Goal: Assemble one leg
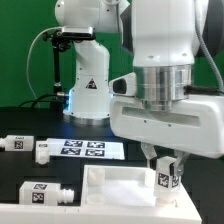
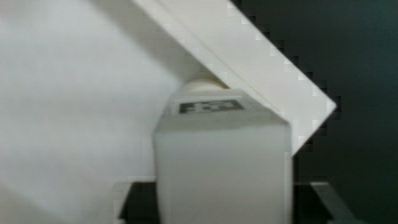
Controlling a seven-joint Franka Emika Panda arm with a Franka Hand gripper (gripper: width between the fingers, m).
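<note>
My gripper (image 1: 165, 168) is shut on a leg (image 1: 165, 180), a small white square post with a black-and-white tag, held upright over the near right corner of the white panel (image 1: 115, 190). In the wrist view the leg (image 2: 222, 150) fills the space between my dark fingers (image 2: 143, 200), its far end meeting the panel's raised rim (image 2: 231, 50). Whether the leg touches the panel is hard to tell. Two more legs lie on the table at the exterior view's left, one (image 1: 45, 193) near the front and one (image 1: 20, 145) further back.
The marker board (image 1: 82, 150) lies flat behind the panel. My own arm's base (image 1: 88, 90) stands at the back. A small white part (image 1: 42, 150) lies by the marker board's end at the exterior view's left.
</note>
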